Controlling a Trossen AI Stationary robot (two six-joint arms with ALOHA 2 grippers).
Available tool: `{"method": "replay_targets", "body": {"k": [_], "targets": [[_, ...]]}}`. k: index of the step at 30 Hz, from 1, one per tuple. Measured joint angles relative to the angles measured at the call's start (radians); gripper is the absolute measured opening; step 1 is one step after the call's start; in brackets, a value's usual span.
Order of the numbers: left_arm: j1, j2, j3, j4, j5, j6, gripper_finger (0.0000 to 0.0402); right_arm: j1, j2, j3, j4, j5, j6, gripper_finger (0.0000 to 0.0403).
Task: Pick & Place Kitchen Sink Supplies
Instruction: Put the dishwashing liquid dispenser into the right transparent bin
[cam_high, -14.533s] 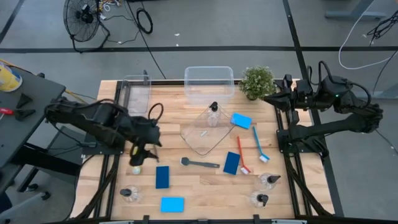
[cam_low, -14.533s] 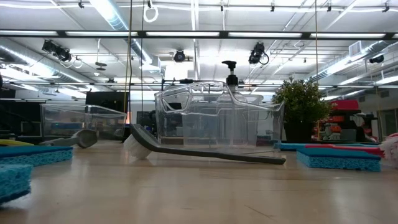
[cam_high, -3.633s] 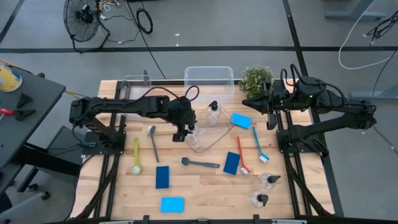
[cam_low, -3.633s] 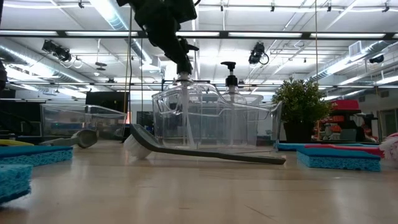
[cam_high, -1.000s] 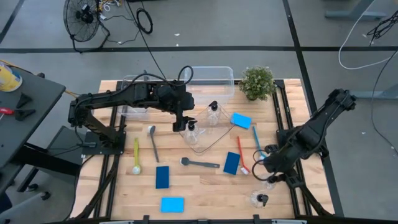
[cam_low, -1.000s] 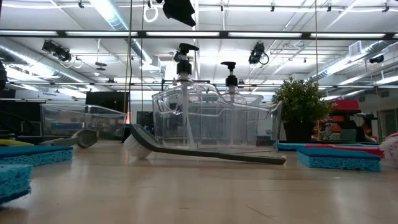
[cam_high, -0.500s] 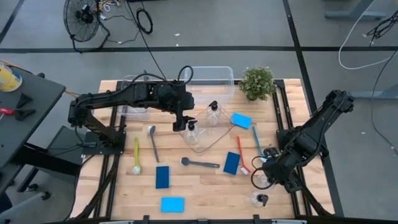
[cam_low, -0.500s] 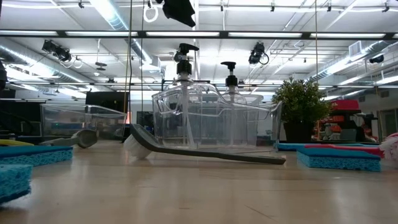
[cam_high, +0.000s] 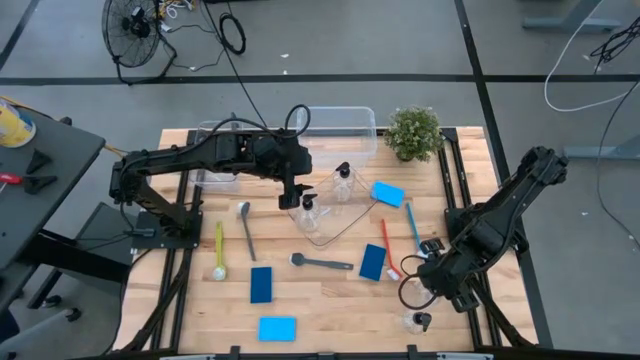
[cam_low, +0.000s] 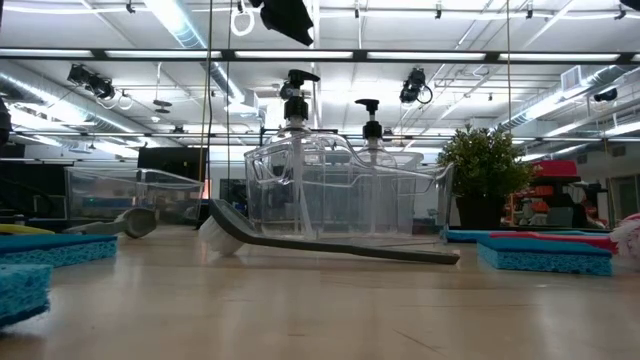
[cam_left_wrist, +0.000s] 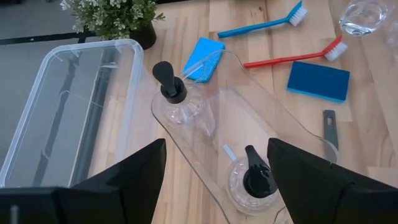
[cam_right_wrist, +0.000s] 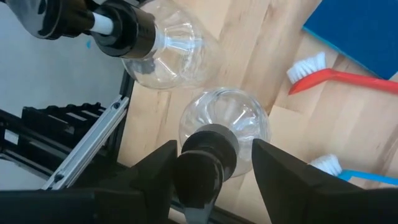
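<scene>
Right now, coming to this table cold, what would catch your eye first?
Probably the clear tray at mid-table with two pump bottles standing in it, and the left gripper open just above the nearer one. Next, the right gripper low at the table's right front, its open fingers either side of another bottle. Sponges and brushes lie scattered around the tray.
</scene>
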Motion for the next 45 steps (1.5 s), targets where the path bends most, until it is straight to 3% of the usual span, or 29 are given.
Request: {"method": "replay_targets", "body": {"k": [32, 45], "targets": [[0.000, 0.000, 0.000, 0.000, 0.000, 0.000, 0.0287, 0.047, 0.055, 0.000, 0.017, 0.071, 0.010, 0.0207], [0.000, 0.000, 0.000, 0.000, 0.000, 0.000, 0.0287, 0.047, 0.053, 0.002, 0.015, 0.048, 0.003, 0.0125]]}}
